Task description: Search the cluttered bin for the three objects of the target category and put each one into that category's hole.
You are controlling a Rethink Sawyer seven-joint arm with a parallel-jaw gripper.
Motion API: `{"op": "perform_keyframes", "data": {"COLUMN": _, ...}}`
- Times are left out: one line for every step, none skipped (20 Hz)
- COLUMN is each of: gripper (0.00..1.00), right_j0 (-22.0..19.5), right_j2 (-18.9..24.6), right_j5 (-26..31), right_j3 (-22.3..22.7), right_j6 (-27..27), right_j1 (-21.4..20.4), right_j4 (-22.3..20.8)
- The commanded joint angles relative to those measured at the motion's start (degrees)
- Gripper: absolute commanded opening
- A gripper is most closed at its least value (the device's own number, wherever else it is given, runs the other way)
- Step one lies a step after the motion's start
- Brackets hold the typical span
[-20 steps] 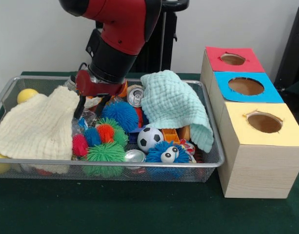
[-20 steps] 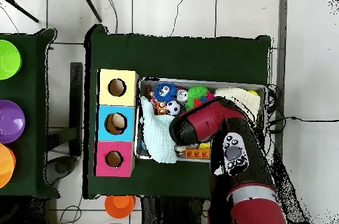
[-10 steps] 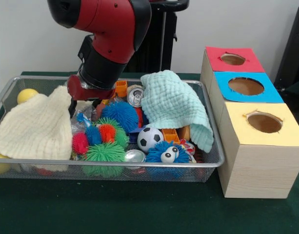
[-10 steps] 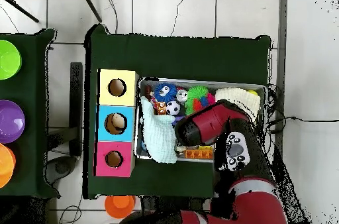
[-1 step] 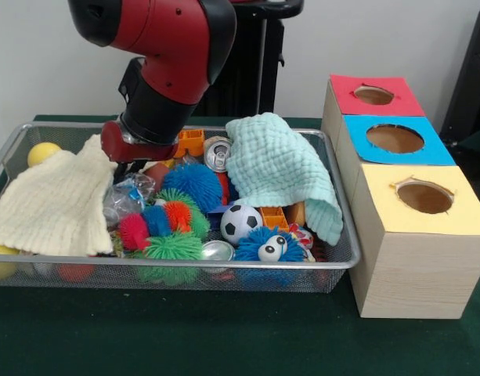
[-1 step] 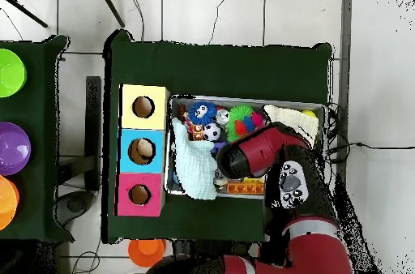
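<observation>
Red arm [image 5: 157, 55] hangs over bin [image 5: 333, 262], left-centre in your front view. Gripper [image 5: 134, 166] sits low beside yellow cloth [image 5: 55, 200], above crinkled plastic [image 5: 122, 200]; you cannot tell if it is apart or together. Spiky balls [image 5: 165, 227] cluster at front mesh, soccer ball [image 5: 240, 223] and can [image 5: 217, 153] near teal cloth [image 5: 283, 168]. Target category unclear. Boxes [image 5: 396, 141] with red, blue, yellow tops stand beside bin.
</observation>
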Motion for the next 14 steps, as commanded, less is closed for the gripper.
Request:
{"op": "perform_keyframes", "data": {"gripper": 0.0, "right_j0": -1.9, "right_j2": 2.9, "right_j5": -6.2, "right_j3": 0.3, "right_j6": 0.2, "right_j1": 3.3, "right_j4": -1.7}}
{"op": "perform_keyframes", "data": {"gripper": 0.0, "right_j0": -1.9, "right_j2": 2.8, "right_j5": -7.0, "right_j3": 0.4, "right_j6": 0.4, "right_j1": 3.2, "right_j4": -2.0}}
{"op": "perform_keyframes", "data": {"gripper": 0.0, "right_j0": -1.9, "right_j2": 2.9, "right_j5": -7.0, "right_j3": 0.3, "right_j6": 0.2, "right_j1": 3.2, "right_j4": -1.9}}
{"op": "perform_keyframes", "data": {"gripper": 0.0, "right_j0": -2.0, "right_j2": 3.1, "right_j5": -7.3, "right_j3": 0.4, "right_j6": 0.0, "right_j1": 3.1, "right_j4": -1.9}}
{"op": "perform_keyframes", "data": {"gripper": 0.0, "right_j0": -2.1, "right_j2": 3.2, "right_j5": -7.7, "right_j3": 0.5, "right_j6": 0.0, "right_j1": 3.1, "right_j4": -1.8}}
{"op": "perform_keyframes", "data": {"gripper": 0.0, "right_j0": -2.3, "right_j2": 3.5, "right_j5": -8.4, "right_j3": 0.6, "right_j6": -0.1, "right_j1": 2.9, "right_j4": -1.8}}
{"op": "perform_keyframes", "data": {"gripper": 0.0, "right_j0": -2.5, "right_j2": 3.6, "right_j5": -8.2, "right_j3": 0.8, "right_j6": -0.6, "right_j1": 2.6, "right_j4": -1.5}}
{"op": "perform_keyframes", "data": {"gripper": 0.0, "right_j0": -2.8, "right_j2": 3.9, "right_j5": -7.9, "right_j3": 1.0, "right_j6": -1.2, "right_j1": 2.2, "right_j4": -1.1}}
{"op": "perform_keyframes", "data": {"gripper": 0.0, "right_j0": -2.9, "right_j2": 4.0, "right_j5": -8.0, "right_j3": 1.1, "right_j6": -1.2, "right_j1": 2.2, "right_j4": -1.0}}
{"op": "perform_keyframes", "data": {"gripper": 0.0, "right_j0": -2.9, "right_j2": 4.2, "right_j5": -8.0, "right_j3": 1.1, "right_j6": -1.3, "right_j1": 2.1, "right_j4": -0.7}}
{"op": "perform_keyframes", "data": {"gripper": 0.0, "right_j0": -2.8, "right_j2": 4.3, "right_j5": -7.3, "right_j3": 1.1, "right_j6": -1.9, "right_j1": 2.2, "right_j4": -0.6}}
{"op": "perform_keyframes", "data": {"gripper": 0.0, "right_j0": -3.0, "right_j2": 4.7, "right_j5": -6.9, "right_j3": 1.1, "right_j6": -2.4, "right_j1": 2.0, "right_j4": -0.2}}
{"op": "perform_keyframes", "data": {"gripper": 0.0, "right_j0": -3.0, "right_j2": 4.8, "right_j5": -6.9, "right_j3": 1.1, "right_j6": -2.5, "right_j1": 2.0, "right_j4": -0.1}}
{"op": "perform_keyframes", "data": {"gripper": 0.0, "right_j0": -2.8, "right_j2": 4.7, "right_j5": -6.6, "right_j3": 1.2, "right_j6": -2.5, "right_j1": 1.9, "right_j4": -0.2}}
